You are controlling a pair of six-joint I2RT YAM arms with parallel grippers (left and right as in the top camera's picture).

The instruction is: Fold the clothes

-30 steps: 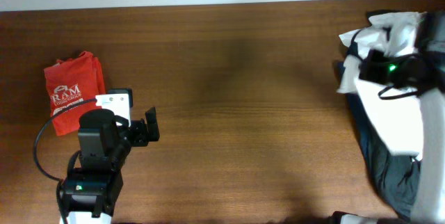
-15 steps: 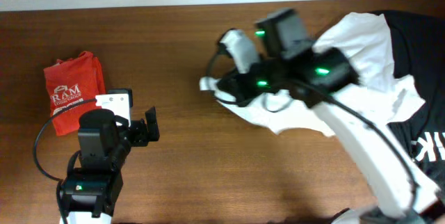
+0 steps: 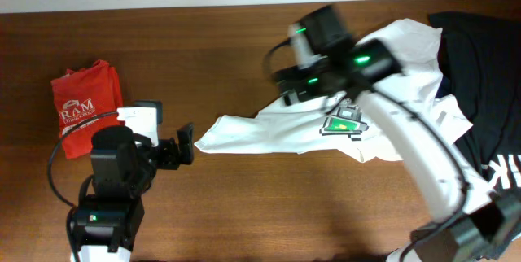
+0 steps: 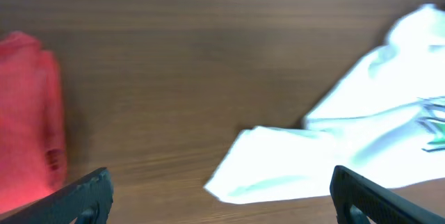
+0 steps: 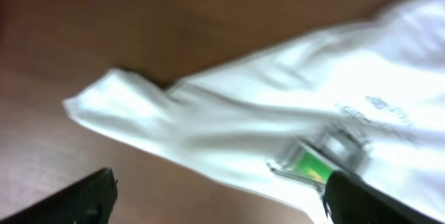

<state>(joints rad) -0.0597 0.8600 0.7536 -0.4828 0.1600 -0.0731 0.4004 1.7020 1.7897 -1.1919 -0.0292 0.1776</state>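
A white T-shirt (image 3: 277,128) with a green square print (image 3: 343,124) lies spread and rumpled across the middle of the table (image 3: 244,205), one corner pointing left. My right gripper (image 3: 303,85) hovers blurred over its upper edge. In the right wrist view it (image 5: 222,206) is open, the white shirt (image 5: 278,113) and the print (image 5: 313,165) below it, nothing between the jaws. My left gripper (image 3: 165,134) stands open at the left, short of the shirt's corner. In the left wrist view it (image 4: 222,203) is open and empty, with the white shirt (image 4: 348,140) ahead on the right.
A folded red T-shirt (image 3: 85,103) with white lettering lies at the far left, and it (image 4: 28,113) shows blurred in the left wrist view. Black clothes (image 3: 484,75) are heaped at the right edge, partly under the white shirt.
My right arm swept from the far right pile to the table's middle, dragging the white shirt, then opened and let it drop flat. The left gripper barely shifted.
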